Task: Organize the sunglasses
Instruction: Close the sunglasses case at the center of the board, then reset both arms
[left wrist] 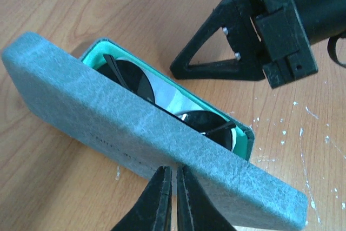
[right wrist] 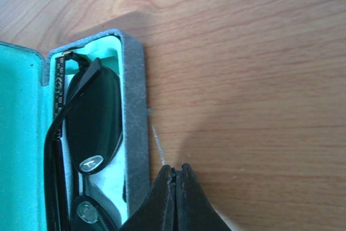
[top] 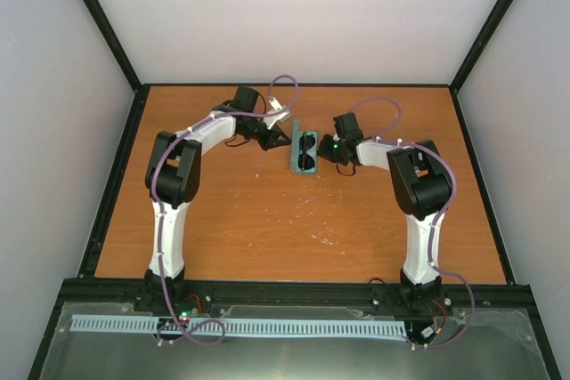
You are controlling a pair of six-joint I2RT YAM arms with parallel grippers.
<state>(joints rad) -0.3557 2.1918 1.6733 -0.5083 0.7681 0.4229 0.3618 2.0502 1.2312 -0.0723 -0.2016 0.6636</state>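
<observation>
The sunglasses (top: 305, 150), with dark rounded lenses and a thin black frame, lie folded inside the open grey-blue case (top: 295, 156) at the middle back of the table. In the left wrist view the sunglasses (left wrist: 135, 79) rest on the green lining behind the raised lid (left wrist: 135, 128). My left gripper (left wrist: 174, 169) is shut with its tips against the lid's outer face, holding nothing. My right gripper (right wrist: 177, 167) is shut and empty, with its tips beside the case wall (right wrist: 135, 106) just right of the sunglasses (right wrist: 92, 117). From the top, the left gripper (top: 278, 138) and the right gripper (top: 323, 150) flank the case.
A pale cloth (left wrist: 165, 94) shows under the lenses inside the case. The wooden table (top: 267, 220) has black rails along its edges and grey walls around it. My right gripper (left wrist: 177, 72) appears beyond the case in the left wrist view.
</observation>
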